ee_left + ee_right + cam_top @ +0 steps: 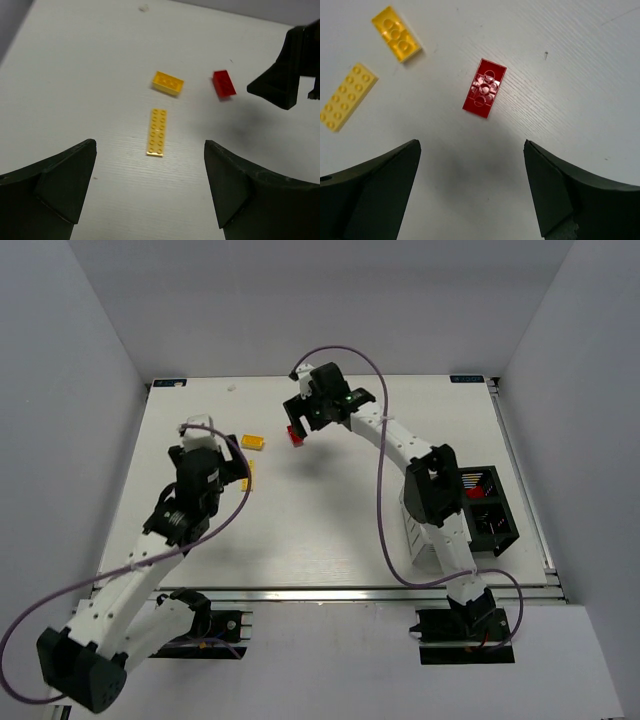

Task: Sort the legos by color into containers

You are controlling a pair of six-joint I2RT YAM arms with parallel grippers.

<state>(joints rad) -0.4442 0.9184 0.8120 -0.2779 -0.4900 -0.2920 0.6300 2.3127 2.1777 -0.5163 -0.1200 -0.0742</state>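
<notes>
Red brick (484, 88) lay flat, alone. Yellow brick (167, 82) sat near long yellow plate (157, 131), studs up. Containers (488, 500) stood far right, red pieces inside.

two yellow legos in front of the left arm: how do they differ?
The plate is long and thin; the brick is shorter and thicker. The plate lies studs up; the brick seems to lie hollow side up. Both are yellow, loose on the table, not touching.

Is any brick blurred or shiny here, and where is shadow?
Right wrist view: the red brick is sharp with slight glare; the long yellow plate looks slightly soft. Top view: a soft shadow lies on the table beneath the right gripper.
</notes>
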